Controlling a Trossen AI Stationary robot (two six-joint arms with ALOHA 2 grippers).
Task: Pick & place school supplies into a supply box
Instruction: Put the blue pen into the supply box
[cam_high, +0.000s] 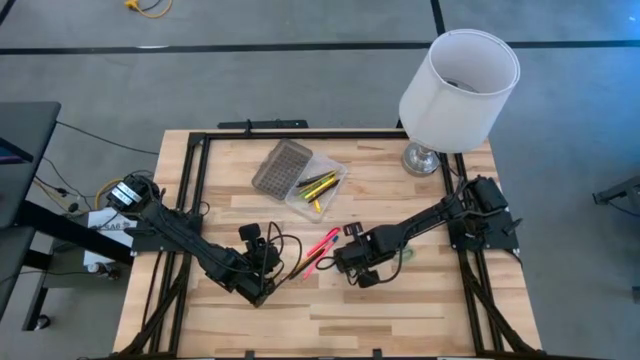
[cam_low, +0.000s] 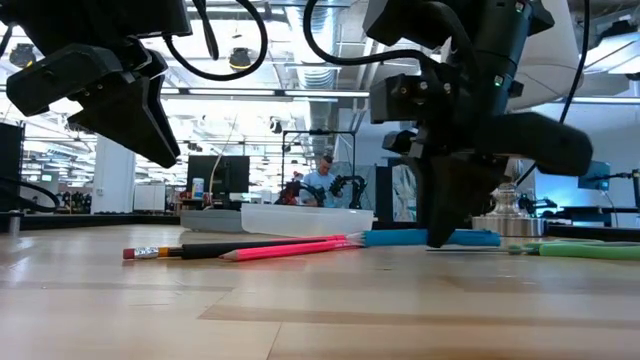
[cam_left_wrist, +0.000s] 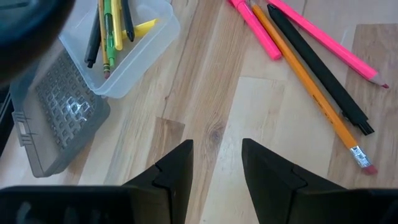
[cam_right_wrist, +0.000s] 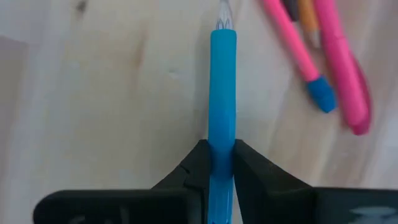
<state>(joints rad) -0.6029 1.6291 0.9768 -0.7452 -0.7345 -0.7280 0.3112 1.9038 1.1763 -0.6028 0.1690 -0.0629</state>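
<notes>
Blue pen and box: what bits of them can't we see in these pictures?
- Blue pen: right wrist view, its back end is cut off by the bottom of the picture.
- Blue pen, high view: too small, covered by the right arm.
- Supply box: low view, its contents are hidden by its own wall.
- Left pincer: left wrist view, nothing between its fingers.

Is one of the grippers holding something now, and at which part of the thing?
The right gripper is shut on the blue marker, gripping around the middle of its barrel. The left gripper is open and holds nothing.
</notes>
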